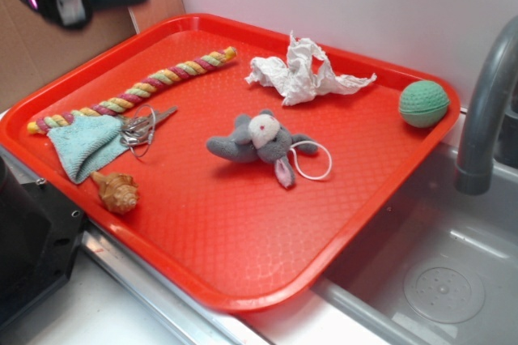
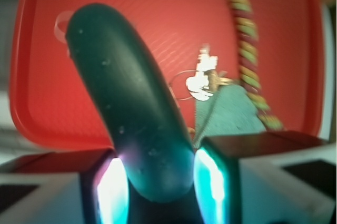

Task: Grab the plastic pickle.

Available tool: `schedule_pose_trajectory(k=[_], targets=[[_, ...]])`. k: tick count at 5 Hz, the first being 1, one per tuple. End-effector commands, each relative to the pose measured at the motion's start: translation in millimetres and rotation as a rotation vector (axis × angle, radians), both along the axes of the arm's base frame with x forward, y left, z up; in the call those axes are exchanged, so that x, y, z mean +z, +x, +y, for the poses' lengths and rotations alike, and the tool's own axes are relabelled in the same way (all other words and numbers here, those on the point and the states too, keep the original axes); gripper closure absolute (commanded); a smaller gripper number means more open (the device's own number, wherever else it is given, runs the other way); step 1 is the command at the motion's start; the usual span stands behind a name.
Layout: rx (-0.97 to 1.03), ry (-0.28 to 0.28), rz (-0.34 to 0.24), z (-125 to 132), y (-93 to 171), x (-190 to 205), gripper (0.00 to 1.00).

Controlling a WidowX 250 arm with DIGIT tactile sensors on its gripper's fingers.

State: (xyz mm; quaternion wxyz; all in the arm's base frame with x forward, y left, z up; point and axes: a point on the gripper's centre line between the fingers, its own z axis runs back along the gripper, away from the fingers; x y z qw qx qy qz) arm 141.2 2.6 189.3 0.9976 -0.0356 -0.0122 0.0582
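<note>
1. The plastic pickle (image 2: 131, 108) is being clamped between the two pads of the gripper (image 2: 158, 182), at the lower centre of the wrist view.
2. The pickle is being held aloft at the upper left of the exterior view, clear of the red tray (image 1: 243, 272).
3. The grab is judged complete.
4. No legible writing or brand is being shown.

No text, label, brand, number or sign can be read in either view. The red tray (image 1: 243, 264) shows only a plain diamond-textured surface with no lettering, and the plastic pickle (image 2: 131, 113), seen close up in the wrist view, is bare glossy green with no marking. The crumpled white paper (image 1: 303, 74) at the far side of the tray carries no print that shows.
</note>
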Motion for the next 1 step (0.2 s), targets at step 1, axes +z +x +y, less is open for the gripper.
schedule_pose_trajectory(k=[1], targets=[[0.130,0.060,-0.110,8.9,22.1,30.3,1.00]])
